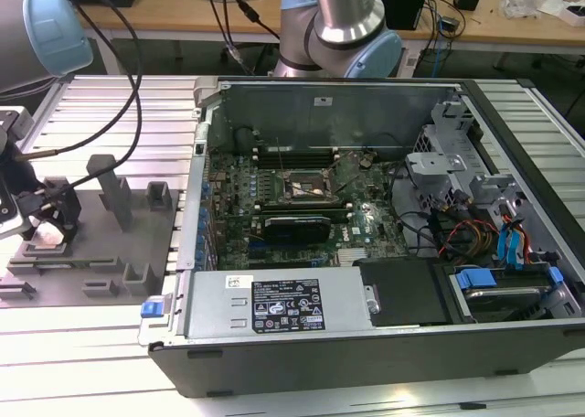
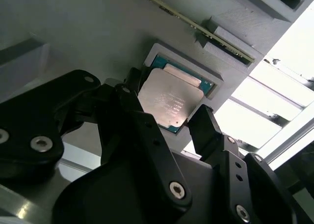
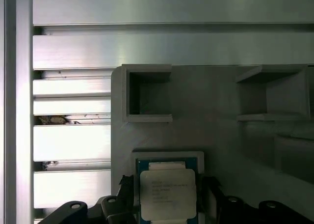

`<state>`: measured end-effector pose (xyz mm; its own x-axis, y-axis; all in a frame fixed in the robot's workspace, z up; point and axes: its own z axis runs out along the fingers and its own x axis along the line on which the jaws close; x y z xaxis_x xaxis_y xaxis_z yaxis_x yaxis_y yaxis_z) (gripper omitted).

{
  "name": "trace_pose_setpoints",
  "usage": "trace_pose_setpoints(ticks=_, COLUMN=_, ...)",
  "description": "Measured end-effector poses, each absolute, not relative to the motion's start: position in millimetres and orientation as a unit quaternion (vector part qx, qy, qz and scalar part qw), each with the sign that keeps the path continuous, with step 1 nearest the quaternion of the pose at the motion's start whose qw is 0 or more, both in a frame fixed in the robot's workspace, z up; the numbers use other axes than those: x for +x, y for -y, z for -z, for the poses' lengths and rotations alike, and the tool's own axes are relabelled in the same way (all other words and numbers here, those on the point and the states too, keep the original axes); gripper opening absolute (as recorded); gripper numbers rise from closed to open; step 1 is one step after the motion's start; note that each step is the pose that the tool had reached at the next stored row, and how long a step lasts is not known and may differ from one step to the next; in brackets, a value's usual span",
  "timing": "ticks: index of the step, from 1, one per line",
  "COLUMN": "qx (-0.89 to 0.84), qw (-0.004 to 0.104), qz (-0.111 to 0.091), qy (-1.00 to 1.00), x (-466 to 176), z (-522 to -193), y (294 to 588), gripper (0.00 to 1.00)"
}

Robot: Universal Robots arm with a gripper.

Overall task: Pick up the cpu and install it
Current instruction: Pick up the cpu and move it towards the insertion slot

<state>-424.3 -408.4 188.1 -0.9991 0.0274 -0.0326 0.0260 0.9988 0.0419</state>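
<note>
The cpu (image 2: 169, 101) (image 3: 168, 192) is a flat square chip with a silvery top and a dark teal rim. It lies flat in a shallow grey recess (image 3: 196, 157) of the grey holder plate (image 1: 101, 261). My gripper (image 2: 167, 103) (image 3: 167, 187) is directly over it, at the exterior view's far left (image 1: 41, 220). One black finger (image 2: 135, 84) stands at one side of the chip and the other finger (image 2: 203, 123) at the opposite side. They straddle it closely and look open. The black-framed motherboard socket (image 1: 306, 190) sits uncovered inside the computer case.
The open computer case (image 1: 366, 216) fills the middle and the exterior view's right, with drive cages and cables inside. Grey upright blocks (image 1: 114, 193) and square pockets (image 3: 147, 94) stand on the holder plate near the gripper. Ribbed aluminium table (image 3: 73, 140) lies underneath.
</note>
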Motion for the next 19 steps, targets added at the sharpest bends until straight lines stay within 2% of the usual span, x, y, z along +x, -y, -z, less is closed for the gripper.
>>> trace_pose_setpoints(ticks=6, qx=0.013, qw=0.016, qz=-0.021, qy=-1.000, x=-424.3, z=-188.3, y=408.4, gripper=0.65)
trace_pose_setpoints(ticks=7, qx=0.013, qw=0.016, qz=-0.021, qy=-1.000, x=-424.3, z=-188.4, y=408.4, gripper=0.55)
trace_pose_setpoints(ticks=19, qx=0.013, qw=0.016, qz=-0.021, qy=-1.000, x=-424.3, z=-203.9, y=408.4, gripper=0.55)
